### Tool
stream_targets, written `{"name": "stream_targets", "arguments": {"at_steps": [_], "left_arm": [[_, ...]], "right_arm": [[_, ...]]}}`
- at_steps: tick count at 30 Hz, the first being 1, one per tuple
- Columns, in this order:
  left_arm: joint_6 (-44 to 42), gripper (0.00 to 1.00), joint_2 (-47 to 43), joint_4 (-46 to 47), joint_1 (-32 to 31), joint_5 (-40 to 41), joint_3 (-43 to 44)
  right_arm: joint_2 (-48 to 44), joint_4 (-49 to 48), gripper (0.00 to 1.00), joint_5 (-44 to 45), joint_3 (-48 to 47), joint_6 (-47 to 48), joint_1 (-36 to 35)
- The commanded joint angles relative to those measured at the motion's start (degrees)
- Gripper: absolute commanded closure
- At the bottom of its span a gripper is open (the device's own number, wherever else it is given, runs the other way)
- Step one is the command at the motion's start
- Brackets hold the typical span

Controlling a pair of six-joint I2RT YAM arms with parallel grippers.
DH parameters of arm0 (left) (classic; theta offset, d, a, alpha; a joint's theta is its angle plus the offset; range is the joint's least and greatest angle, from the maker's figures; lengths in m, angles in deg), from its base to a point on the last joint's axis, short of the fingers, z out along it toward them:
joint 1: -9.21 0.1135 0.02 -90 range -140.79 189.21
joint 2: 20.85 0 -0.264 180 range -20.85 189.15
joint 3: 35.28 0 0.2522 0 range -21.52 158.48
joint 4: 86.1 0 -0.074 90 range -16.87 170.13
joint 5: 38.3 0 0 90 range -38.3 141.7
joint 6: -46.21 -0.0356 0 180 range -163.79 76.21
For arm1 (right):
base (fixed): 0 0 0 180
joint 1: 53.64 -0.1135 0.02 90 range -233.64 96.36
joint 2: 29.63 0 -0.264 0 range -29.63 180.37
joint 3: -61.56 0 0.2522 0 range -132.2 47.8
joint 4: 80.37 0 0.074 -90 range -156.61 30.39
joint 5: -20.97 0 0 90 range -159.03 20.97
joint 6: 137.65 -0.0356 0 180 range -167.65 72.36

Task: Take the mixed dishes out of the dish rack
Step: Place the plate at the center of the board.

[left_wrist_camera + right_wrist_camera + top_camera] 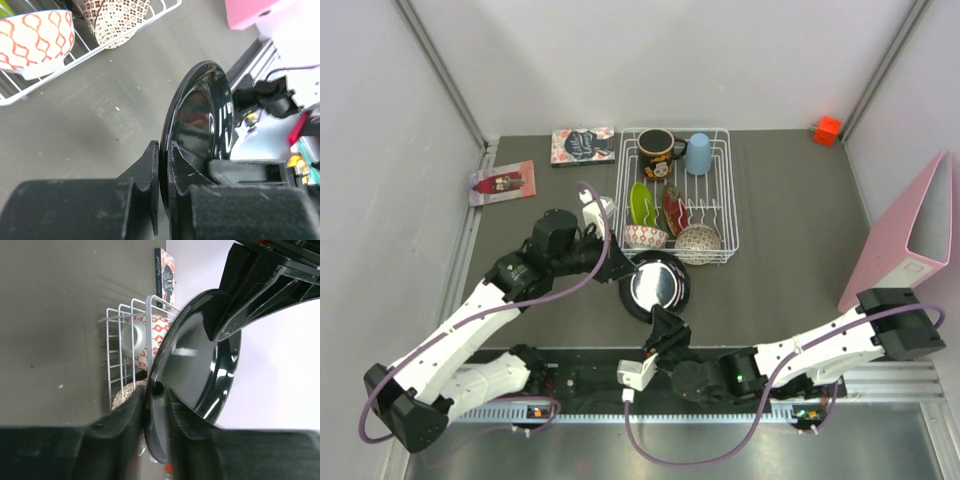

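Note:
A glossy black plate (pixel 655 285) hangs just in front of the white wire dish rack (pixel 720 200). My left gripper (pixel 620 268) is shut on its left rim (pixel 200 125), and my right gripper (pixel 665 325) is opening at its near rim (pixel 200 355). The rack holds a black mug (pixel 658 150), a pale blue cup (pixel 699 153), a lime-green plate (pixel 641 203), a red floral plate (pixel 675 210), a white bowl with an orange-red lattice pattern (pixel 645 237) and a beige patterned bowl (pixel 698 241). Both bowls show in the left wrist view, the lattice bowl (pixel 35 40) and the beige bowl (pixel 117 20).
A pink binder (pixel 910 235) stands at the right wall. A small orange-red block (pixel 827 130) sits at the back right. Two printed cards lie left of the rack, one (pixel 583 145) at the back and one (pixel 503 182) by the left wall.

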Motion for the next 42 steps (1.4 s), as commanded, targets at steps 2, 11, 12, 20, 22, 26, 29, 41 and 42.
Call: {"name": "stream_targets", "arguments": {"at_steps": [2,11,12,20,22,26,29,41,42], "left_arm": [[-4.62,1.0,-2.22,1.26,-0.78,-1.95,-1.69],[-0.05,1.0,-5.39,2.41,-0.6,10.06,-0.37],[0.38,1.0,-5.74,2.07,-0.6,11.82,0.24],[5.75,1.0,-6.8,-2.76,4.31,37.81,8.67],[6.88,1.0,-4.44,-6.35,10.43,39.96,12.26],[9.7,1.0,1.19,-8.4,17.4,42.62,15.62],[12.08,1.0,5.24,-5.07,23.2,39.19,15.1],[25.88,1.0,22.54,32.98,42.29,3.5,3.41],[25.18,1.0,25.52,32.83,42.29,3.67,4.72]], "right_arm": [[-0.44,-6.53,0.58,3.0,-1.1,0.04,0.59],[-3.41,-19.16,0.0,11.77,-1.62,0.57,0.94],[-4.47,-18.15,0.0,12.92,-2.5,-1.35,1.64],[-21.78,-5.84,0.0,22.68,-11.99,-31.75,2.79],[-26.68,-5.83,0.0,22.87,-11.13,-37.28,2.88],[-33.56,-6.79,0.01,20.41,-7.44,-43.46,4.63],[-37.08,-6.54,0.0,18.39,-5.24,-46.19,5.77],[-40.78,-6.27,0.0,10.21,-1.19,-50.06,6.66],[-40.43,-6.27,0.0,10.04,-1.28,-50.15,6.74]]}}
